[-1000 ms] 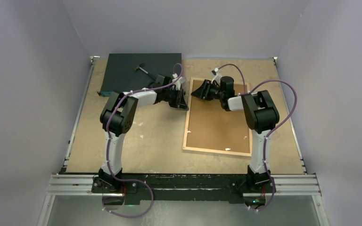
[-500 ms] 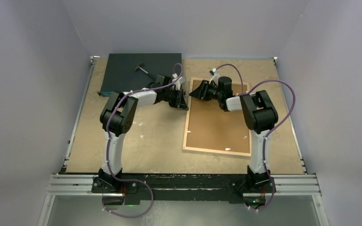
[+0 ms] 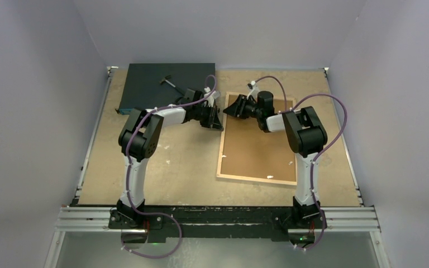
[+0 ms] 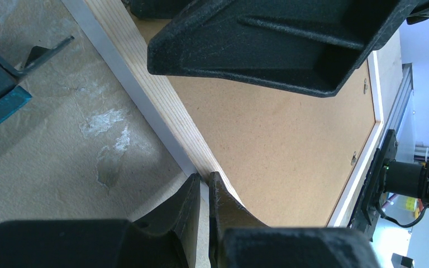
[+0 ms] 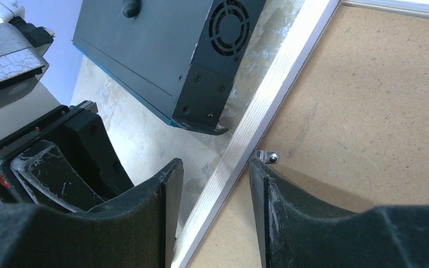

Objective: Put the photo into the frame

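The frame (image 3: 222, 157) lies face down on the table, its light wood rim up and a brown backing board (image 3: 260, 148) inside it. My left gripper (image 3: 218, 119) is shut on the frame's left rail (image 4: 145, 95) near the far left corner; in the left wrist view (image 4: 204, 177) its jaws pinch the rail's white edge. My right gripper (image 3: 229, 108) is open at the same corner. Its jaws straddle the rail (image 5: 279, 84), one inner fingertip (image 5: 257, 170) beside a small metal clip (image 5: 266, 157). The photo is not in view.
A dark flat box (image 3: 165, 85) with a fan grille lies at the far left, close to the frame's corner; it also shows in the right wrist view (image 5: 162, 50). The table's side rails (image 3: 92, 139) border the work surface.
My right gripper has edged a little left toward the frame's far left corner. My left arm and the frame have not visibly moved.
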Robot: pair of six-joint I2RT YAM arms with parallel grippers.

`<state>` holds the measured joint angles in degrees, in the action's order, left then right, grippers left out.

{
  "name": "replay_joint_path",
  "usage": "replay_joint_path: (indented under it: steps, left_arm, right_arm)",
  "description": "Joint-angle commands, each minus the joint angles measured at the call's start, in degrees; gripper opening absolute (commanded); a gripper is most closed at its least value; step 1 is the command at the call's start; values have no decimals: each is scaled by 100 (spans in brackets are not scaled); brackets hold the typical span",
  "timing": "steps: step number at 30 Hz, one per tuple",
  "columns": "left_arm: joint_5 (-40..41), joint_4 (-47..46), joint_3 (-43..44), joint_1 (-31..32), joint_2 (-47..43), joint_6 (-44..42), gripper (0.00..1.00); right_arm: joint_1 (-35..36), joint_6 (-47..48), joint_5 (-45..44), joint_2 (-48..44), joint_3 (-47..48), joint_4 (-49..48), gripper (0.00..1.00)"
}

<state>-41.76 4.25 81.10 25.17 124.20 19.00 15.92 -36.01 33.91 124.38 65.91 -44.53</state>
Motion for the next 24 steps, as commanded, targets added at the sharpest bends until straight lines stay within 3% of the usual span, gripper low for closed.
replay_joint_path:
  steps: [1, 24]
  left_arm:
    - [142, -72, -93, 33, -48, -55, 6]
    - [18, -85, -97, 35, -63, 14, 6]
  right_arm:
    - [85, -45, -171, 165, 115, 84, 50]
    - [262, -194, -63, 79, 167, -46, 50]
